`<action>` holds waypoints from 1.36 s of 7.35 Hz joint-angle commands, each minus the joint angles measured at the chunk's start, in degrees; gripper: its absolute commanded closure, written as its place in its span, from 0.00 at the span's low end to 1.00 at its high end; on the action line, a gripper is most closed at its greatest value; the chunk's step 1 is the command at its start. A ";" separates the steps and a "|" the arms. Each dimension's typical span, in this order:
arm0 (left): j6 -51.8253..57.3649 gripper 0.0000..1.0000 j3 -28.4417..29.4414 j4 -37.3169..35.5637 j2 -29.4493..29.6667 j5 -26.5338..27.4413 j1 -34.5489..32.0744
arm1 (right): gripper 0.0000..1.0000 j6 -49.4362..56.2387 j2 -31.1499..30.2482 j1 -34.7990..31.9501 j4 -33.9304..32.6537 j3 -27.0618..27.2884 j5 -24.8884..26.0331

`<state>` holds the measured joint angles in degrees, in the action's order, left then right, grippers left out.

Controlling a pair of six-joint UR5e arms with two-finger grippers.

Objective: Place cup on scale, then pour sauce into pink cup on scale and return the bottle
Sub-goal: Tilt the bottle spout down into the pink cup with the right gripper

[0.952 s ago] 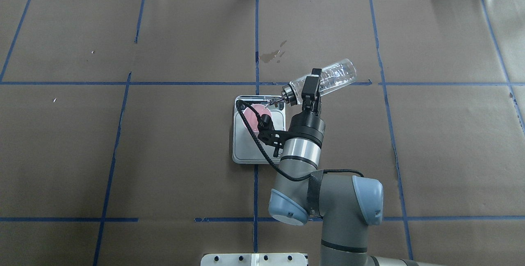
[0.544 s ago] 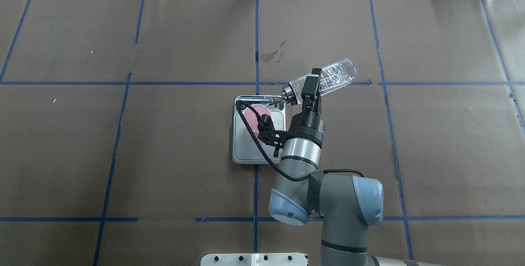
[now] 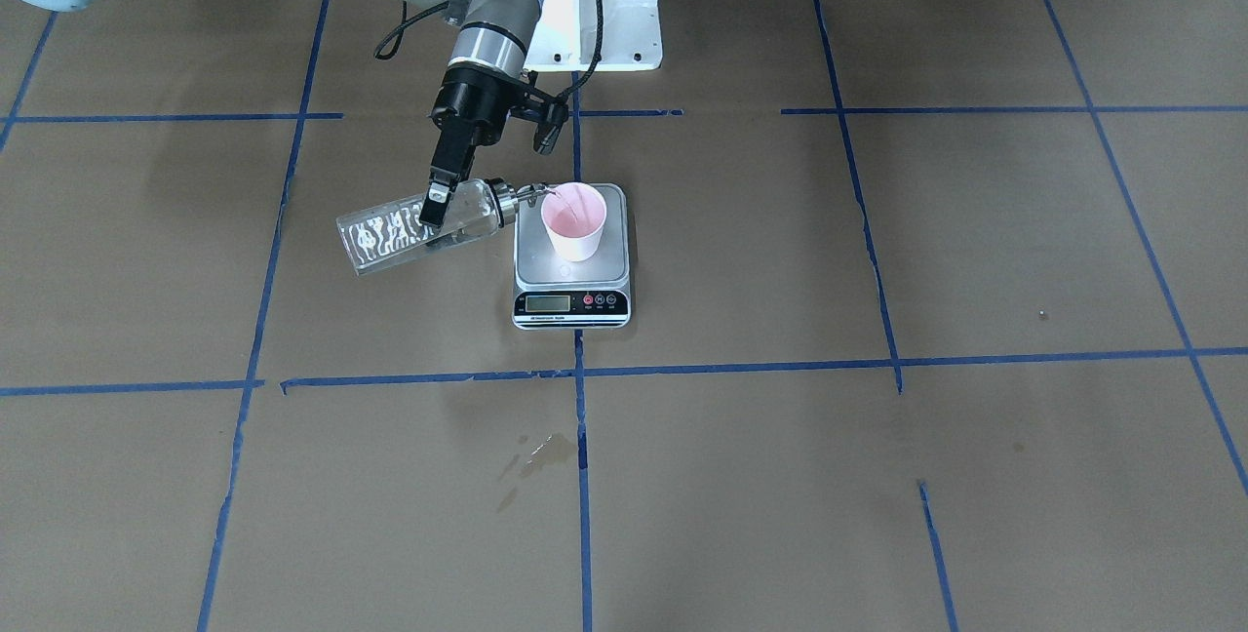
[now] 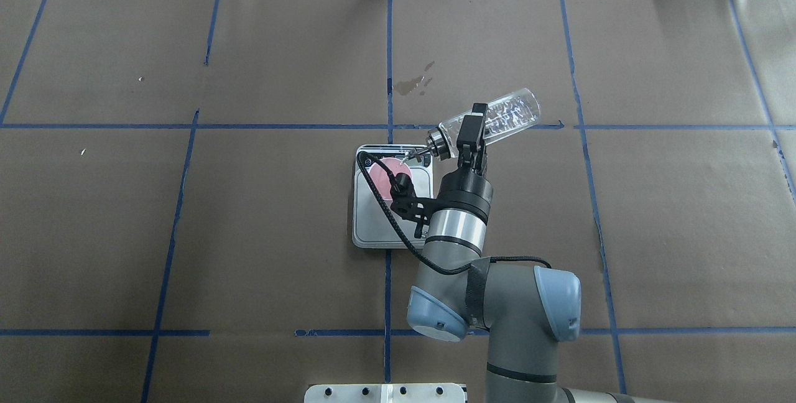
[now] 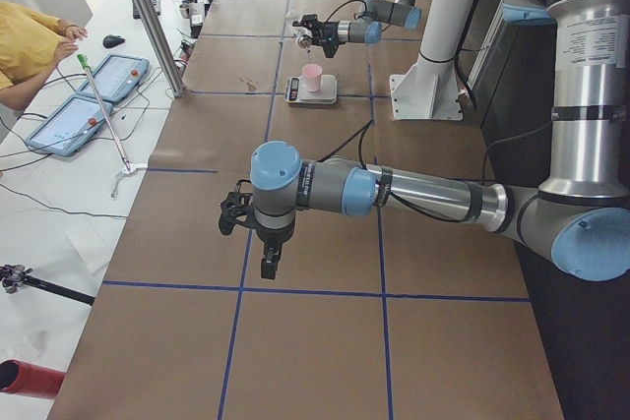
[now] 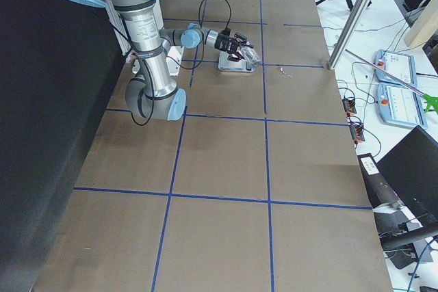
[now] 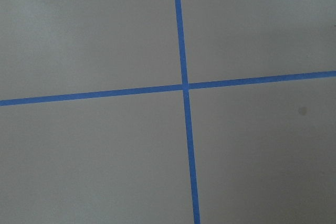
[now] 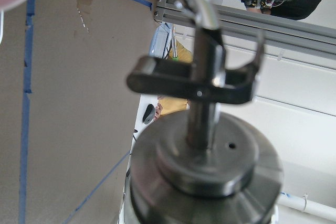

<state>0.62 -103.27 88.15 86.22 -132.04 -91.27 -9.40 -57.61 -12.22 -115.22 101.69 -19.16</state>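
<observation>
Almost nothing has moved since a moment ago; only the shine of the clear watery sauce (image 3: 385,240) wobbles inside the clear glass bottle with the silver collar (image 4: 505,114). The right gripper (image 4: 467,134) squeezes this bottle from both sides, close to the collar.

The bottle lies nearly flat in the air just beside the small flat kitchen scale with the silver square top (image 3: 546,266). Its long side points at the scale, with its bottom end away from it. Its little metal spout (image 3: 534,191) sits over the rim of the small pale pink paper cup (image 3: 575,222). That cup stands upright on the scale's top.

The right arm (image 4: 491,303) is the near one. It reaches past the scale's corner with its wrist turned sideways. I think the next move is tipping the bottle back up.

The left gripper (image 5: 268,265) hangs over the brown paper table (image 4: 186,235), well apart from the scale. I cannot tell if it is open or closed.
</observation>
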 commanded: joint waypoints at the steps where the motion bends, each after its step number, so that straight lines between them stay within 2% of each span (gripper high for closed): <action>1: 0.00 0.00 -0.09 0.00 0.00 0.03 -0.05 | 1.00 0.00 -0.05 -0.09 0.00 0.00 0.00; 7: 0.00 0.00 -0.09 0.00 0.00 -0.06 -0.05 | 1.00 0.00 -0.05 -0.09 0.00 0.00 0.00; 9: 0.00 0.00 -0.09 0.00 0.00 0.03 -0.05 | 1.00 -0.70 0.04 -0.18 0.61 0.96 -0.61; 10: 0.00 0.00 -0.09 0.00 0.00 -0.06 0.04 | 1.00 -0.96 -0.14 -0.18 0.70 3.49 -2.01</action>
<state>0.62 -103.36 88.15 86.22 -132.04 -91.31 -9.96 -57.64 -12.36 -114.77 103.05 -19.96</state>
